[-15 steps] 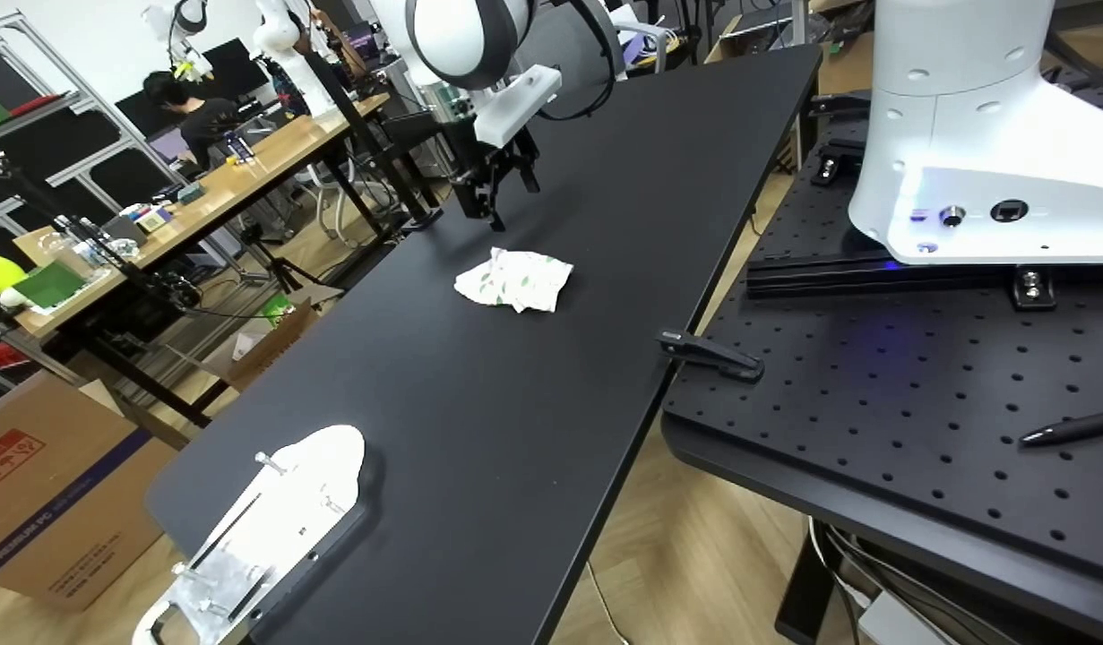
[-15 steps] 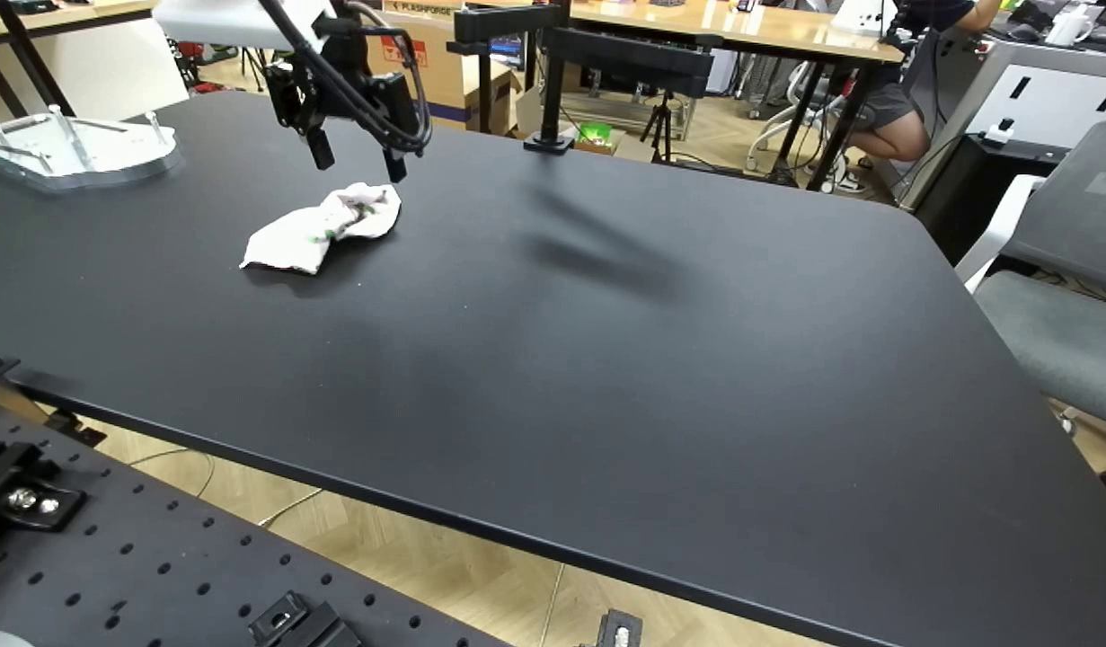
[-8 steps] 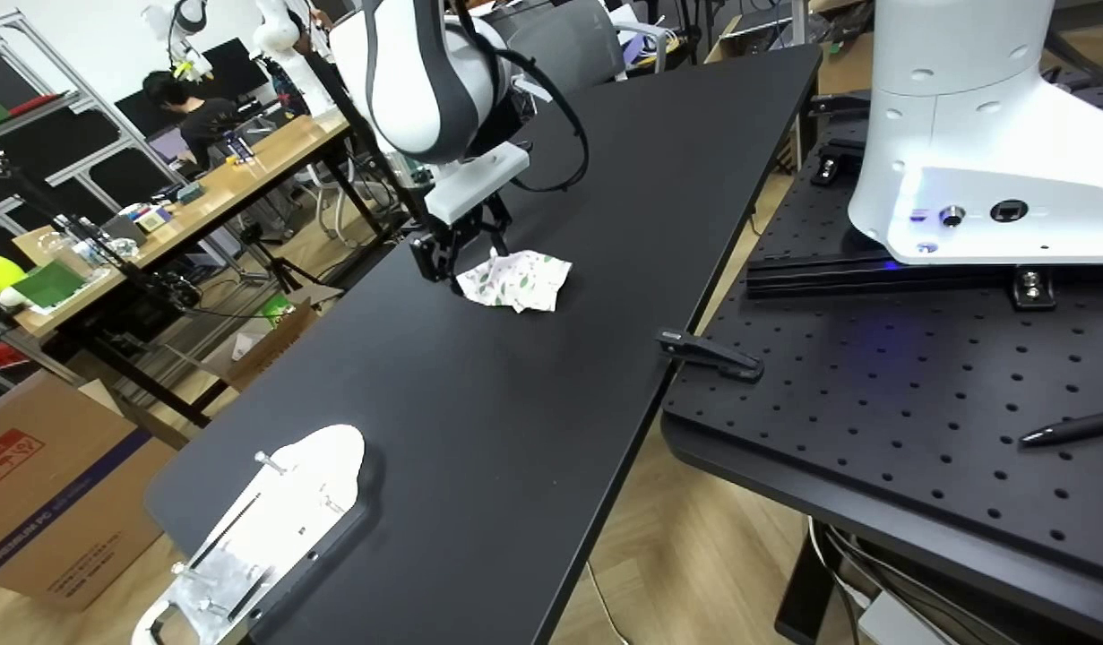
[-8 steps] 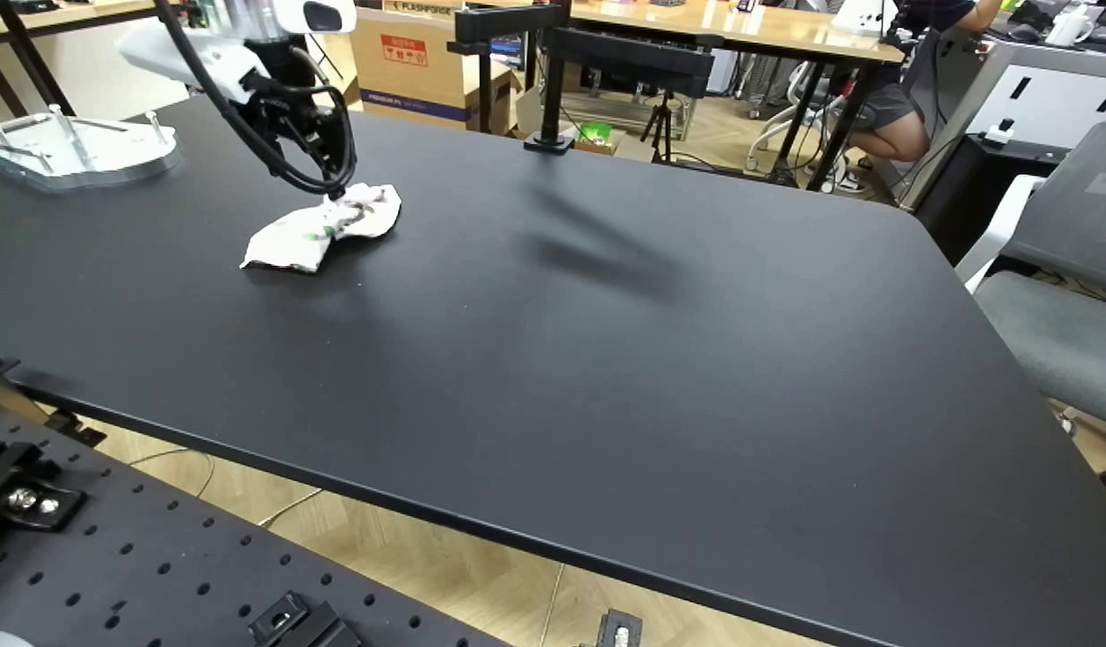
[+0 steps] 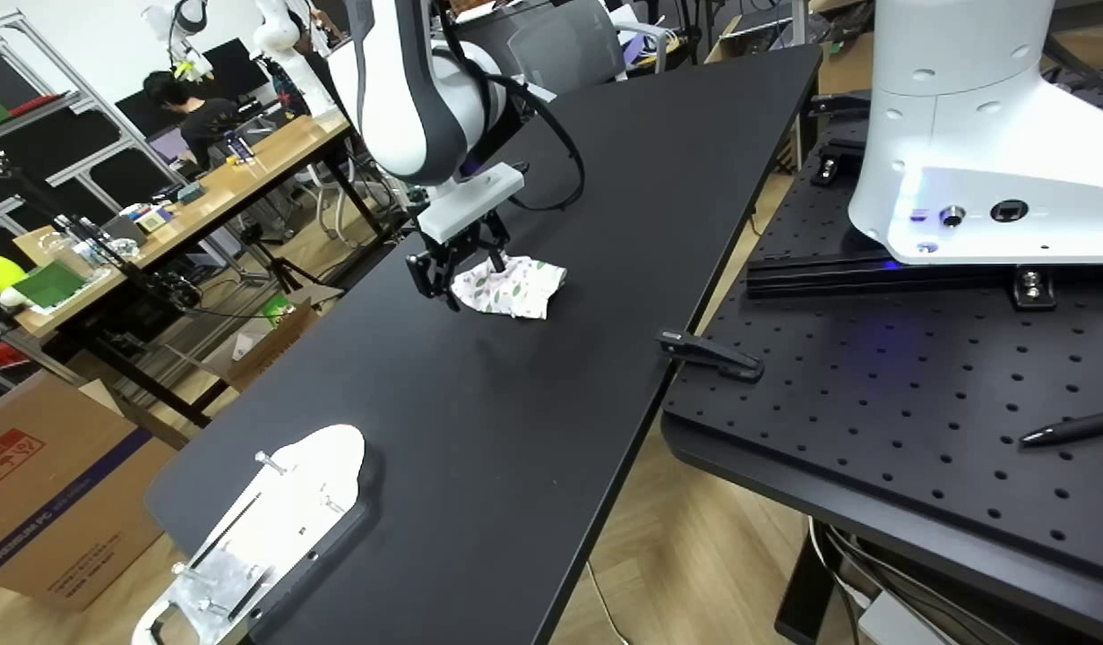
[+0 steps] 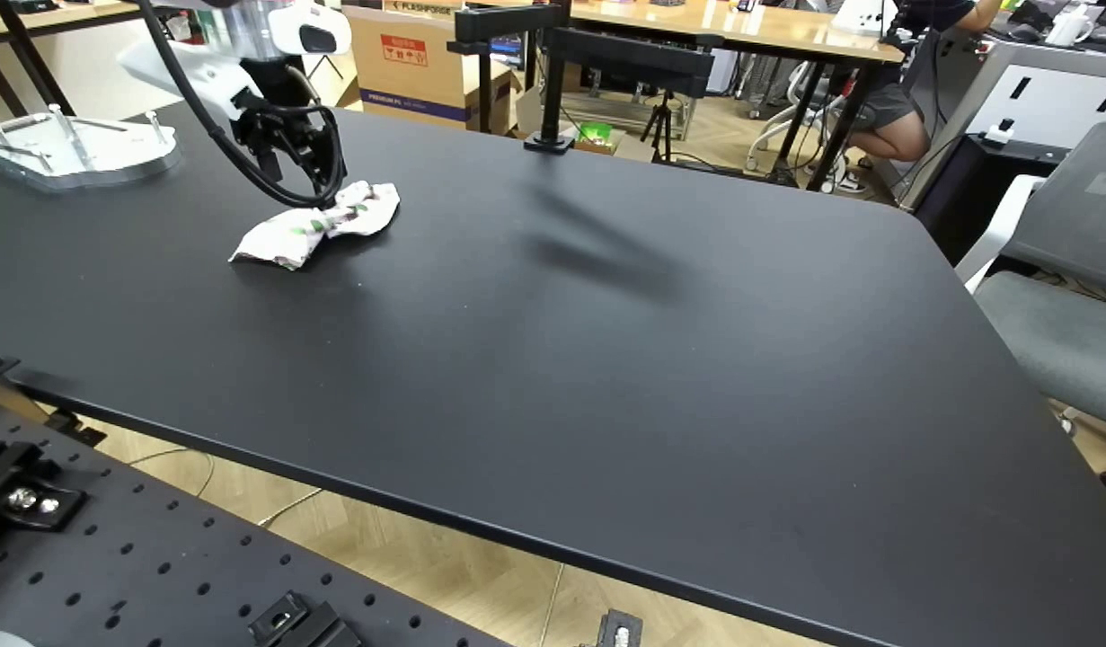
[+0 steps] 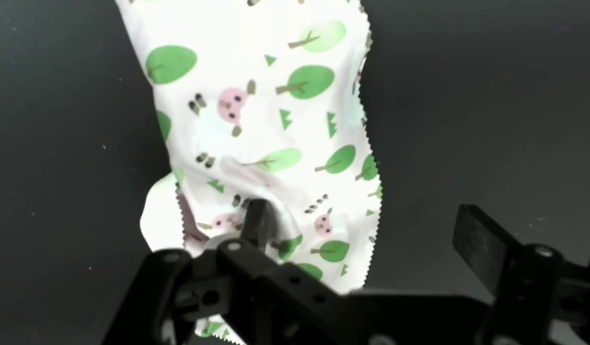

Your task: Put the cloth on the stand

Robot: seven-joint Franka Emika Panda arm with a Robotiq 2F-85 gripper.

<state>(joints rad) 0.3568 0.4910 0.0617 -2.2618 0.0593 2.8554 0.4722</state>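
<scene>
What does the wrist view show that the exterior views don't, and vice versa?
Wrist view only: sheep-like figures and a zigzag edge, both readable on the cloth.

Exterior only: the white stand and a cardboard box, in both exterior views.

Shared: the cloth, the black tabletop and the open pincer.

the spread pincer (image 5: 476, 285) hangs at the cloth (image 5: 521, 288), well apart from the white stand (image 5: 307, 484).

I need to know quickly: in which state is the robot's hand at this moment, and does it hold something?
Hand: open, jaws well apart, not gripping the cloth below it.
</scene>
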